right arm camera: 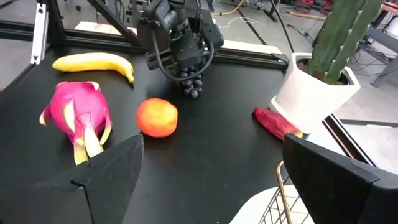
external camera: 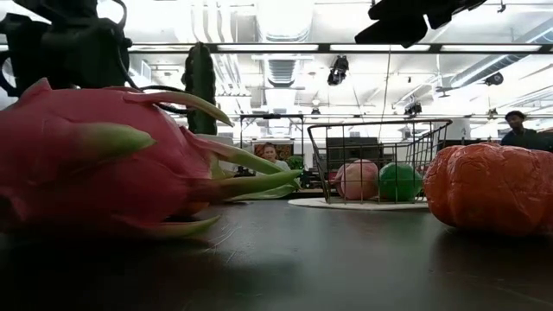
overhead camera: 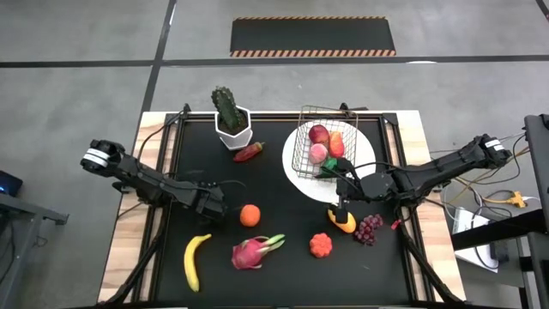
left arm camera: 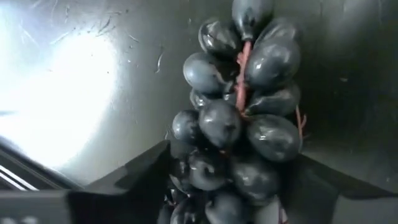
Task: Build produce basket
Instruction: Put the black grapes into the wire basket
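Beside the orange [right arm camera: 157,117], left pincer [right arm camera: 189,79] pinches grapes [left arm camera: 239,124]; right pincer [right arm camera: 205,171], spread, faces it.

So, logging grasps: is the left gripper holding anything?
Yes, shut on grapes: the bunch sits clamped in the left gripper and hangs below it, above the table.

Open mat [overhead camera: 283,215] between orange [overhead camera: 250,215] and basket [overhead camera: 324,137]. Cactus [overhead camera: 228,112] and red pepper [overhead camera: 248,153] just left of basket; mango [overhead camera: 342,221], grapes [overhead camera: 369,227] crowding near right edge.
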